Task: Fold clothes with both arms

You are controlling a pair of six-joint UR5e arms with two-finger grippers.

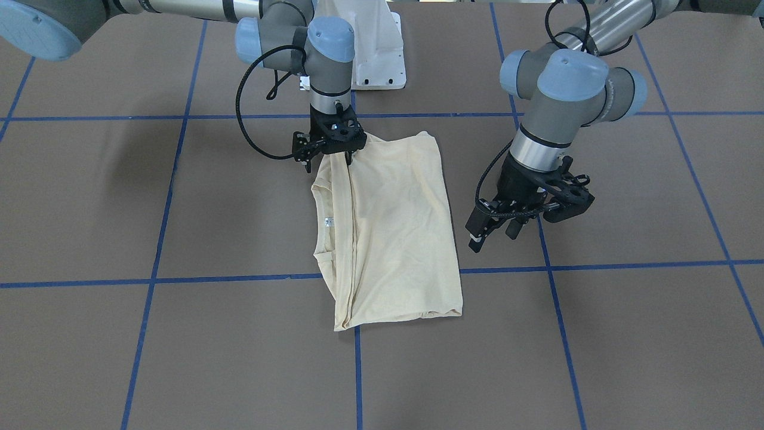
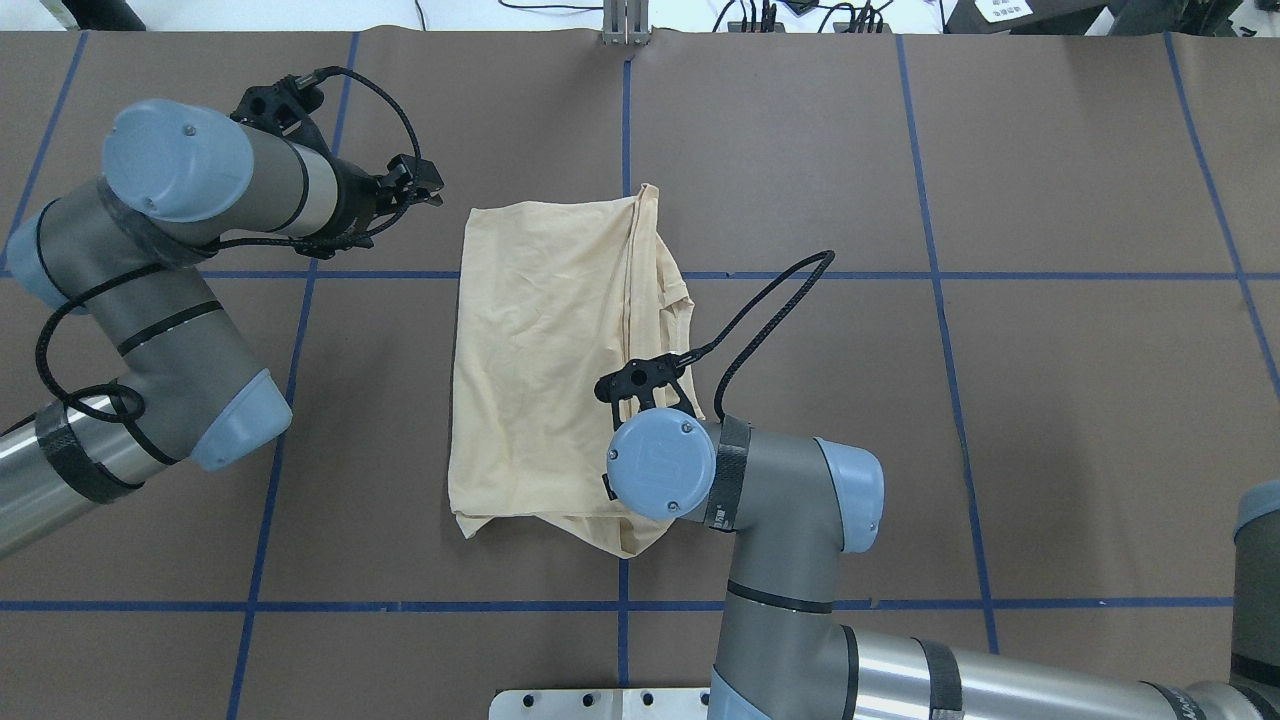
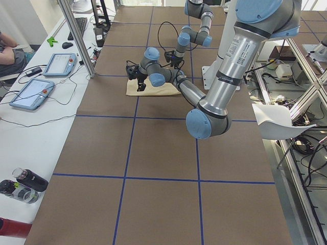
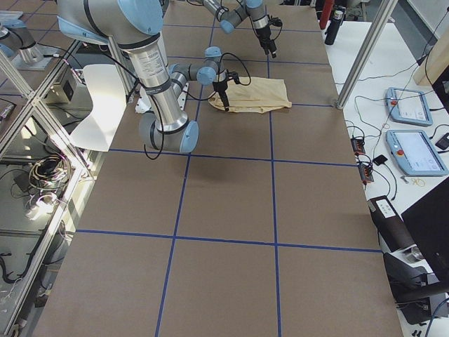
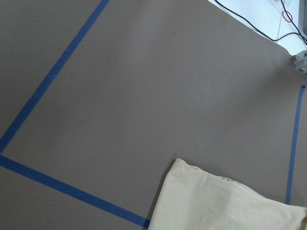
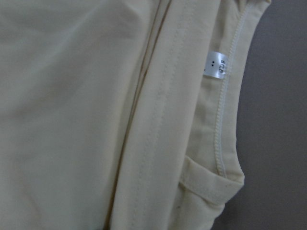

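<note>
Overhead bearings. Your right gripper [image 1: 328, 164] stands at the 5 o'clock corner of the shirt [image 2: 540, 350], jaws spread wide, one finger over the cloth. The shirt lies folded lengthwise at the centre of the table [image 2: 1000, 400], with the label [image 1: 327, 222] showing near its 3 o'clock edge. The left gripper [image 1: 494, 237] hangs off the 10 o'clock side, jaws released, clear of the cloth.

The right arm's black open-frame gripper [image 1: 328, 162] is mostly hidden in the overhead view beneath its own light-blue wrist cap [image 2: 660, 467], which also covers part of the pale cream-yellow jersey shirt [image 2: 545, 350]. In both side views it and the left arm's black gripper [image 1: 494, 234] are too small to judge. The small white neck label [image 6: 216, 63] bears print too blurred to read. The left wrist view's bottom edge cuts the shirt off.
</note>
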